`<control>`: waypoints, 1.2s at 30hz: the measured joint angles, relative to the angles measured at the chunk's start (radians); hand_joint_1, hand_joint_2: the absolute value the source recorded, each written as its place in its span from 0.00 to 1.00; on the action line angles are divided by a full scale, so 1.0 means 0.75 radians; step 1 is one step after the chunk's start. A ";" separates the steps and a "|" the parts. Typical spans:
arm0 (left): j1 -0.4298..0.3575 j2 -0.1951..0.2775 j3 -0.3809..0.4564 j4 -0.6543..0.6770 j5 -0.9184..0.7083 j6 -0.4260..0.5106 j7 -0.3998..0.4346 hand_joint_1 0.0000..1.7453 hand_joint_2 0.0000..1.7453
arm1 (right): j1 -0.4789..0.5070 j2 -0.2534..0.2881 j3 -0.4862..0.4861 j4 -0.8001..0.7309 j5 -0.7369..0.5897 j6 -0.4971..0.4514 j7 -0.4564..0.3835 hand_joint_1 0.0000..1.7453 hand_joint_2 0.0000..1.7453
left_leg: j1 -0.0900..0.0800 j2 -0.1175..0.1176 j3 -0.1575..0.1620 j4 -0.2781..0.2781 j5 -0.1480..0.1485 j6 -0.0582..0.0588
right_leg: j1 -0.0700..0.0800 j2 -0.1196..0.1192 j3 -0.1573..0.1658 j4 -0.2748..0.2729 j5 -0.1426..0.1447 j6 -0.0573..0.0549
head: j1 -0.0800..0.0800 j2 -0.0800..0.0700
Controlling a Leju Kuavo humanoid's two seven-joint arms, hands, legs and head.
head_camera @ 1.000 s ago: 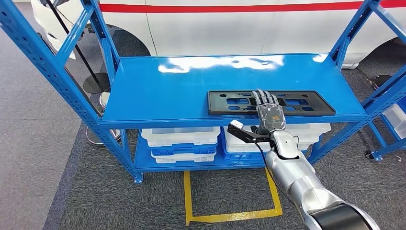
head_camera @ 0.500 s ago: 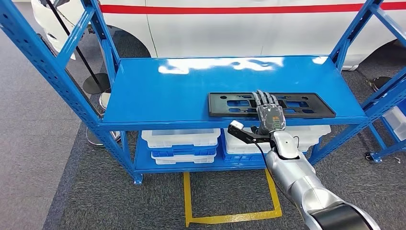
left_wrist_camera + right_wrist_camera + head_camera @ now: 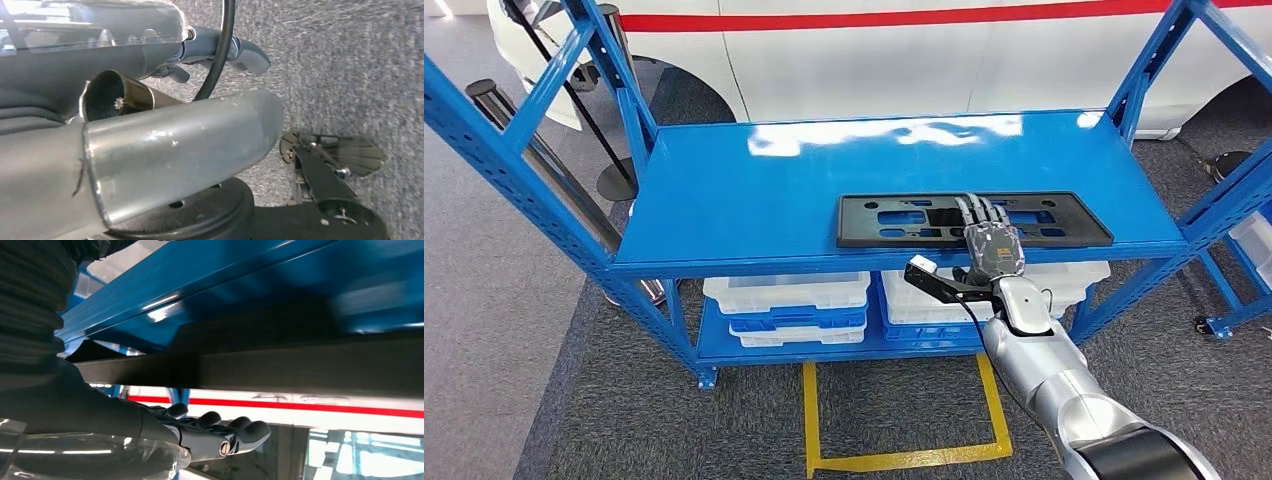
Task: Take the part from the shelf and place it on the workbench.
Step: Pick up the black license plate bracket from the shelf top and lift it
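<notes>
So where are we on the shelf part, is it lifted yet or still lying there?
Not lifted yet. Done: the right robot hand has reached the black part and its fingers lie over the part's front edge. In hand: getting a grip; whether the fingers have closed around it cannot be told. The part lies flat on the blue shelf. Left: lifting it off and carrying it to the workbench.

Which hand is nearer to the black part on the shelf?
The right hand: its fingers lie on the black part at the shelf's front edge. The left hand hangs low over the carpet.
</notes>
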 joint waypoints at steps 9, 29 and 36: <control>-0.004 0.002 0.000 0.000 0.003 -0.009 0.000 0.00 0.00 | 0.015 -0.003 0.000 -0.006 -0.013 -0.032 -0.045 0.75 1.00 | 0.001 -0.001 0.025 -0.033 0.015 0.035 | 0.015 0.006 0.001 0.004 -0.010 -0.012 | 0.000 0.000; -0.005 0.002 -0.021 0.000 -0.015 -0.005 0.006 0.00 0.00 | 0.054 -0.015 0.000 -0.078 -0.008 -0.158 -0.095 0.94 1.00 | -0.002 0.000 0.025 -0.027 0.009 -0.007 | 0.012 0.005 0.011 -0.007 -0.006 -0.003 | 0.000 0.000; -0.004 0.002 -0.021 0.000 -0.012 -0.008 0.007 0.00 0.00 | 0.068 -0.022 0.000 -0.101 -0.016 -0.160 -0.124 0.95 1.00 | -0.002 0.000 0.025 -0.027 0.008 -0.007 | 0.012 0.005 0.013 -0.008 -0.006 -0.002 | 0.000 0.000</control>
